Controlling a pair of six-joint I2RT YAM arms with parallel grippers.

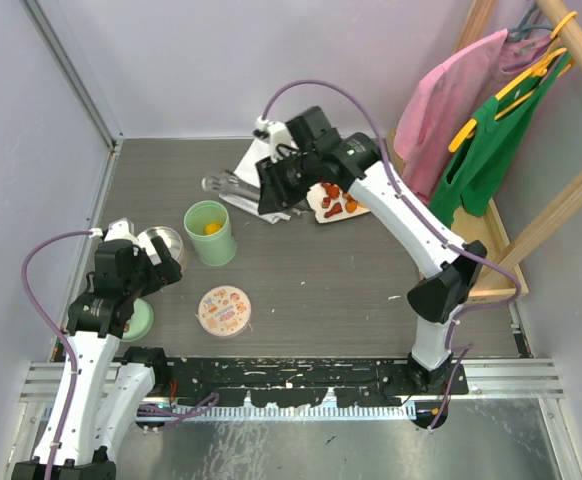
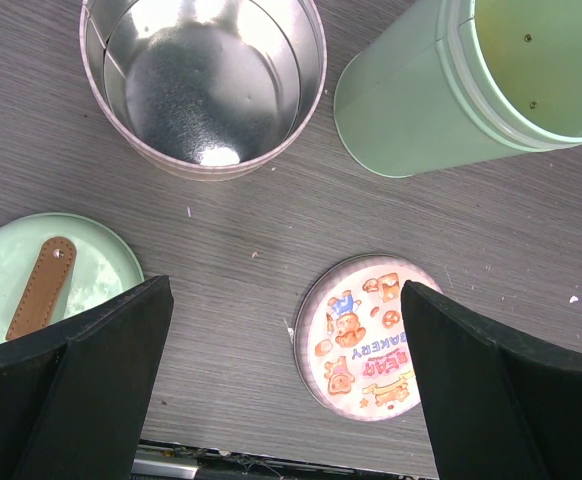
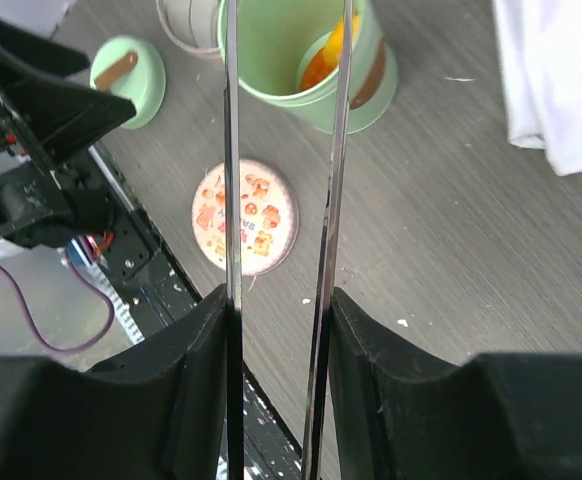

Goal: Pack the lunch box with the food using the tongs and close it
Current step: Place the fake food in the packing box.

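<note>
Dark grey woodgrain table (image 1: pixel 351 270), lilac walls (image 1: pixel 221 60), clothes rack (image 1: pixel 556 207) right

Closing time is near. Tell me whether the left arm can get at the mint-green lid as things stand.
Probably yes. The left gripper hangs open above the table, and the mint-green lid lies flat right beside it, brown knob up, nothing on top.

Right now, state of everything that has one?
left gripper: open, empty
tongs: gripped, arms apart
right gripper: shut on tongs
green container: upright, uncovered, some food inside
metal tin: upright, empty
mint-green lid: off, knob up
printed lid: off, print up
</note>
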